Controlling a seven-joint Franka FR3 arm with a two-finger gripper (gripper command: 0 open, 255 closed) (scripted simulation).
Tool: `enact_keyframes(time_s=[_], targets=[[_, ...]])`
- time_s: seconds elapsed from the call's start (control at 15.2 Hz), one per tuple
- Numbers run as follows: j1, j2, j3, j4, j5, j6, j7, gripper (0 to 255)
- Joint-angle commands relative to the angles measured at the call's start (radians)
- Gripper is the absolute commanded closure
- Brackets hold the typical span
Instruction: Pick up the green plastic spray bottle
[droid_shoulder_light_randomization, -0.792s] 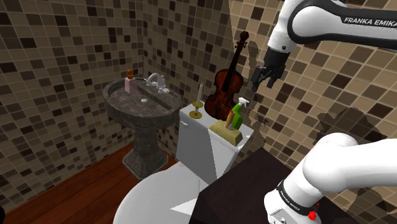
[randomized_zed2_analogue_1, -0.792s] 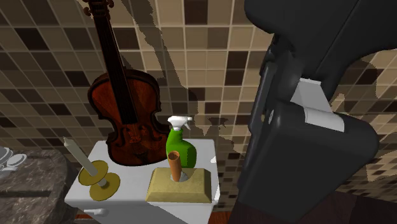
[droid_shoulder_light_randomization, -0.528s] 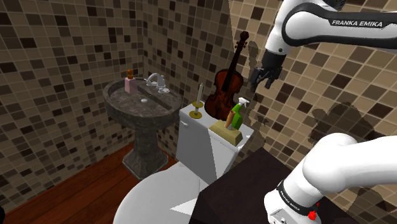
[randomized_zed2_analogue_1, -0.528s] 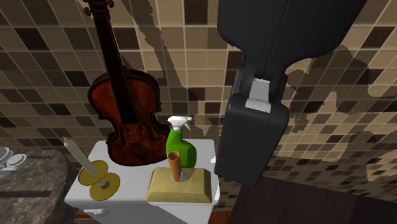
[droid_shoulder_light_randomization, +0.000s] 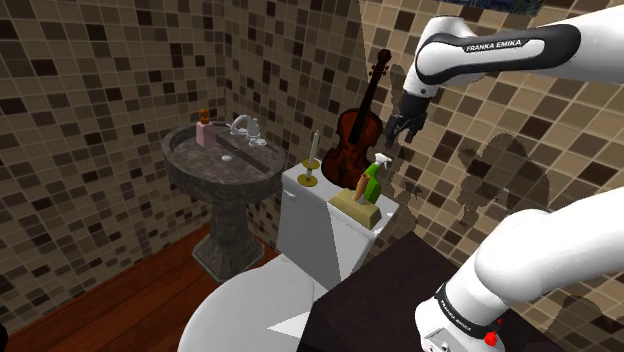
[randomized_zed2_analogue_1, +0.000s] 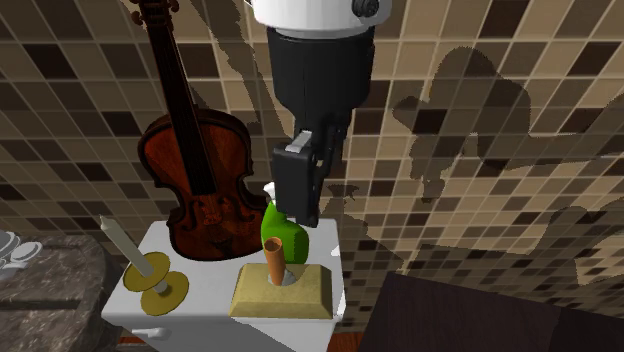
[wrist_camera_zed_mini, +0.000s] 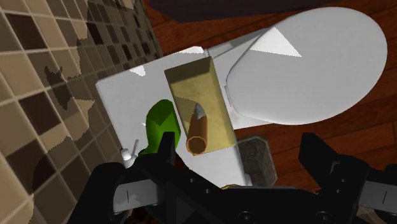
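One green spray bottle (randomized_zed2_analogue_1: 277, 234) stands on the toilet tank (droid_shoulder_light_randomization: 305, 215), with one violin (randomized_zed2_analogue_1: 205, 190), one candlestick (randomized_zed2_analogue_1: 150, 270) and one tan holder (randomized_zed2_analogue_1: 285, 293). The lone black gripper (droid_shoulder_light_randomization: 400, 130) hovers above the tank, fingers spread, clasping nothing.

Walls: mosaic tile walls (droid_shoulder_light_randomization: 100, 70), brown and tan all round | Light: blotchy shadows (droid_shoulder_light_randomization: 500, 165) at 3 o'clock in the shoulder view | Floor: reddish wood floor (droid_shoulder_light_randomization: 130, 300) at 7 o'clock | Fixtures: dark pedestal sink (droid_shoulder_light_randomization: 215, 180) at 10 o'clock of the white toilet tank (droid_shoulder_light_randomization: 305, 225), toilet lid (droid_shoulder_light_randomization: 250, 310) at its 7 o'clock
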Motion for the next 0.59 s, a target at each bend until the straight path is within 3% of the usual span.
enact_keyframes(time_s=[0.0,0.53], targets=[[0.003,0.085,-0.034,0.043,0.010,0.035,-0.044,0],[-0.003,0.416,-0.144,0.226,0.112,0.136,-0.243,0]])
